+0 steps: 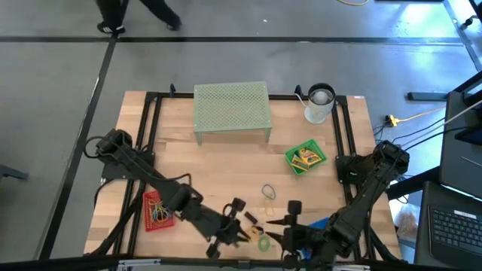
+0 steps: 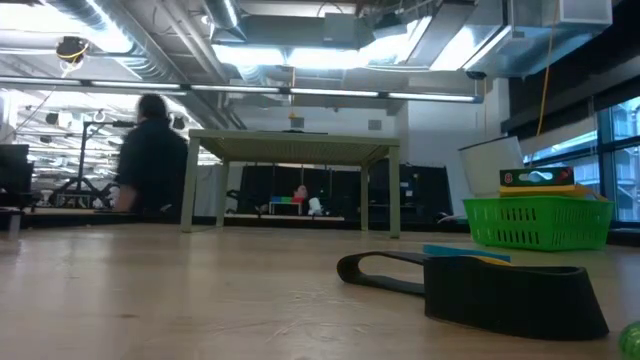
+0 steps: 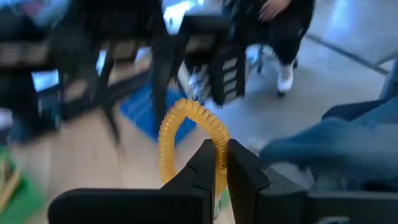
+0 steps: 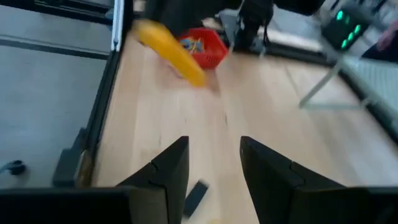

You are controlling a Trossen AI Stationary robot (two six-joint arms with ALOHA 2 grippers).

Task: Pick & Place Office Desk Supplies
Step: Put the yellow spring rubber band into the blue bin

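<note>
My left gripper (image 3: 221,163) is high over the table's near middle (image 1: 242,226), shut on a yellow-orange coil ring (image 3: 186,134). That ring shows as a blur (image 4: 171,50) in the right wrist view. My right gripper (image 4: 214,165) is open just right of it (image 1: 283,220), pointing toward the table's left, touching nothing. A small black clip (image 4: 196,199) lies on the wood below its fingers. A pale ring (image 1: 269,192) and a green ring (image 1: 263,242) lie flat on the table nearby. The red tray (image 1: 157,211) holds several small items. My left gripper pinches the yellow-orange coil ring between its two fingers, on one side of the loop (image 3: 219,155). The rest of the loop stands up beyond the fingertips (image 3: 205,163), clear of the table.
A pale green mesh riser (image 1: 232,109) stands at the far middle, a white cup (image 1: 319,102) to its right. The green tray (image 1: 305,156) sits right of centre, the blue tray (image 1: 320,224) partly under my right arm. A person (image 2: 150,160) moves beyond the table.
</note>
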